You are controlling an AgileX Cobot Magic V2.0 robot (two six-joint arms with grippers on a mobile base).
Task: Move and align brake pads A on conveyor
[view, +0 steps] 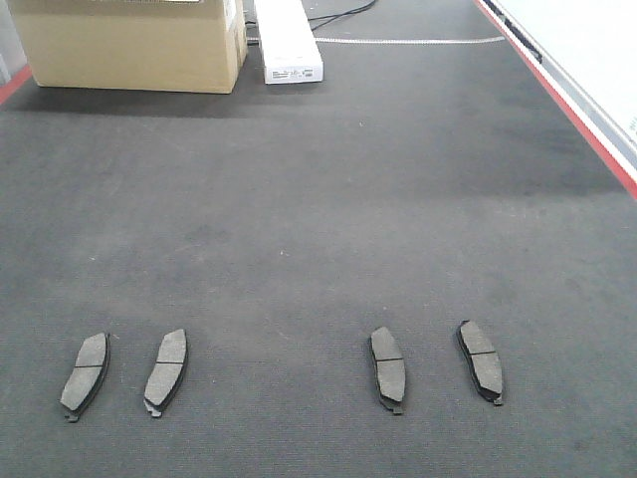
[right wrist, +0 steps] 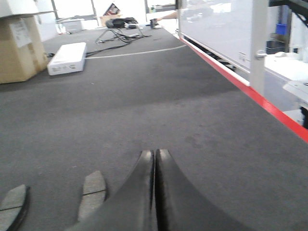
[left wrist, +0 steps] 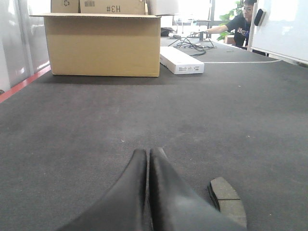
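Although 4 flat dark grey brake pads are laid on the wide charcoal felt-like conveyor belt [view: 328,219], alignment is judged unfinished. In the front view they are seen in a rough row near the lower edge, in 2 pairs well apart: the far-left pad [view: 86,373] and the inner-left pad [view: 166,370] lean one way, while the inner-right pad [view: 387,367] and the far-right pad [view: 480,359] lean the other. A common direction and even spacing are still to be given, so most of the work appears to remain.

Each pad is an oblong, slightly curved plate with a matte, gritty face, a groove across its middle and small tabs at the ends. The belt is coarse and fibrous, bordered by red stripes.

No pad is held. The left gripper [left wrist: 148,153] is seen with its smooth black fingers pressed together and empty, a pad lying just beside it on the right. The right gripper [right wrist: 155,153] is likewise closed on nothing, with 2 pads near it on the left.

A brown corrugated cardboard box [view: 129,40] and a long white carton [view: 289,45] are set at the far end.
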